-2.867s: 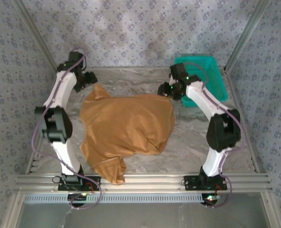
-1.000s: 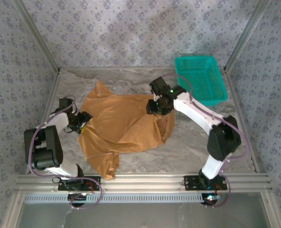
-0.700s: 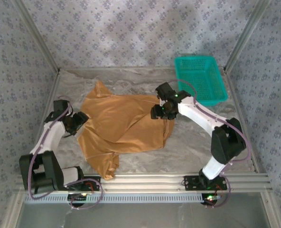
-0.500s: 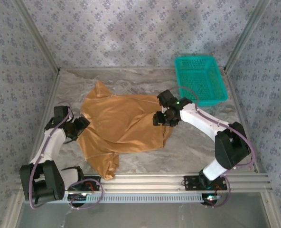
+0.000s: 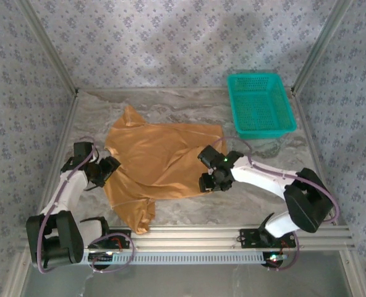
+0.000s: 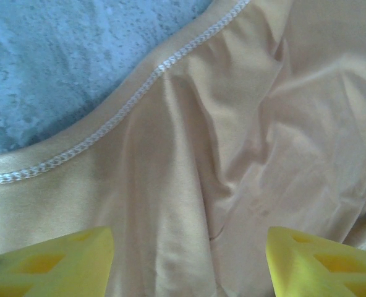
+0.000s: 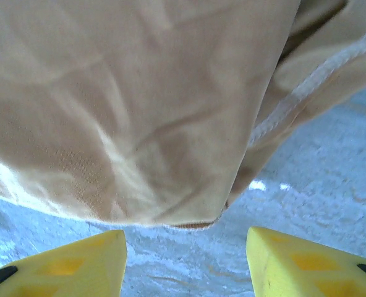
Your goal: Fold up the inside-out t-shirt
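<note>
Your t-shirt [image 5: 161,164] lies spread but rumpled on the table [image 5: 251,201], left of centre, with one corner poking toward the far wall and a narrower flap trailing down to the near rail. The basket [image 5: 260,105] sits in the far right corner, apart from the cloth. Your left gripper [image 5: 109,168] is low at the shirt's left edge, and the wrist camera there looks down at a slant onto tan fabric. The two yellow fingers [image 6: 53,263] stand wide apart with cloth lying loose beneath the gap. Nothing is pinched between them, so that hand is spread and holds nothing. A pale stitched seam [image 6: 140,93] curves across the upper left of that view, with bare table beyond it. Over on the other side, your right gripper [image 5: 209,184] is down at the shirt's near right edge. From its wrist camera the yellow fingertips [image 7: 65,263] are parted too, and between them you can see plain table surface. The shirt's folded edge lies just ahead of the tips, not between them. A stitched hem [image 7: 306,93] runs along the right of that fold, with a second layer tucked under the top one. That hand is open as well, gripping nothing, with the shirt between your two grippers.
</note>
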Tool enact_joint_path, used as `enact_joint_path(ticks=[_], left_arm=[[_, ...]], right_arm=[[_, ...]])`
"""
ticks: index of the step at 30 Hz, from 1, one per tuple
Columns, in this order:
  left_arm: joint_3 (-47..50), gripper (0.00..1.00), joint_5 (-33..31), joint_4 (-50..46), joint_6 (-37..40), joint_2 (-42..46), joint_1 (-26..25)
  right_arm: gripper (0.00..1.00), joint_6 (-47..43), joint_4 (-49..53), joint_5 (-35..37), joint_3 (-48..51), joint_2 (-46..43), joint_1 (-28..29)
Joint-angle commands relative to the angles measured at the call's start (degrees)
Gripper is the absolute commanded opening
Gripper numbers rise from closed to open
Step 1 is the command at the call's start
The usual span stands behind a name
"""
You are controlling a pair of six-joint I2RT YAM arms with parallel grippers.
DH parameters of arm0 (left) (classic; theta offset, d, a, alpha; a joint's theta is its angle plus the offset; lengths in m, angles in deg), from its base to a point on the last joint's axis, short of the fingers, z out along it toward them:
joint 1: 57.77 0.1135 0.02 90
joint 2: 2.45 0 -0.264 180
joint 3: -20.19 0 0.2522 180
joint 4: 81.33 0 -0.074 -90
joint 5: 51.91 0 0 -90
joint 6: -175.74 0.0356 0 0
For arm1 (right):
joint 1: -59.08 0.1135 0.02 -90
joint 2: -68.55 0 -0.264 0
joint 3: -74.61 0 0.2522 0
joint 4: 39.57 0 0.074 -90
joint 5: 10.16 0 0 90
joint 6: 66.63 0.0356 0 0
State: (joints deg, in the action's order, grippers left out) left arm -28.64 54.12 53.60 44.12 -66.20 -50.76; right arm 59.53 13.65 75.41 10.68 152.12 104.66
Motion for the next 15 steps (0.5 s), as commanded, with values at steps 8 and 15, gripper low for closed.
enact_joint_path(ticks=[8, 15], left_arm=[[2.66, 0.65, -2.24, 0.43, -0.81, -0.43, -0.32], [2.15, 0.63, -1.85, 5.61, -3.55, -6.5, -0.64]], right_arm=[[0.29, 2.5, -7.47, -0.96, 0.95, 6.26, -1.64], [0.0, 1.26, -0.01, 0.82, -2.33, 2.3, -1.41]])
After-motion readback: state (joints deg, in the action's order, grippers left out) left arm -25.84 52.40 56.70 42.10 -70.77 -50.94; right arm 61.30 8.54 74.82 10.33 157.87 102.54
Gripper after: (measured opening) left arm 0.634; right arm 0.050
